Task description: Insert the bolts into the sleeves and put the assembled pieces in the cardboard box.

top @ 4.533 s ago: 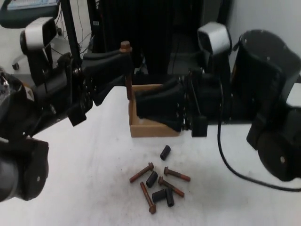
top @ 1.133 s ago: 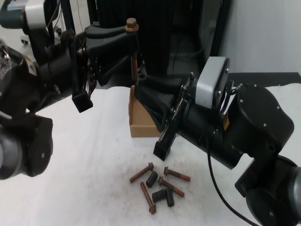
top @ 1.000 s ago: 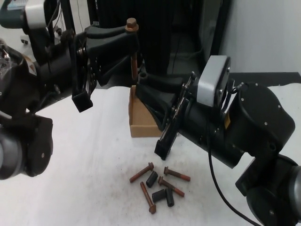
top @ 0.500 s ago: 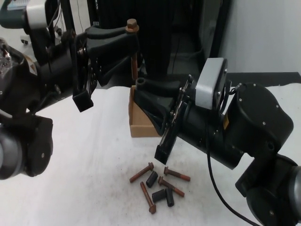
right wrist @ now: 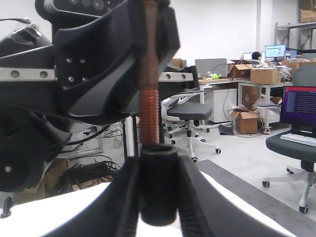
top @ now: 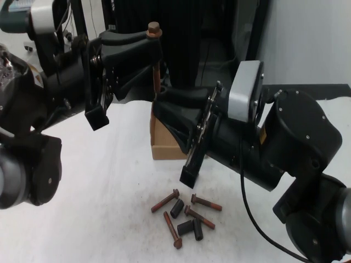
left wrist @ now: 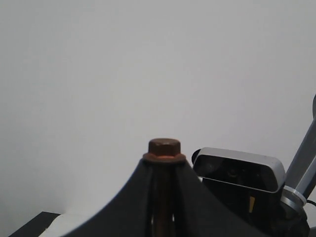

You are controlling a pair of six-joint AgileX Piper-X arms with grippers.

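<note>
Bolt (right wrist: 149, 106) tip seemingly in sleeve (right wrist: 158, 185); depth hidden.

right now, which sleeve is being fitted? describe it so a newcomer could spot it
Find the cardboard box at the far side of the white bench. Near it the right gripper holds one black sleeve upright. Unlike the loose sleeves lying among bolts on the bench, it is raised, with the threaded end of a rusty bolt meeting its open top.
</note>
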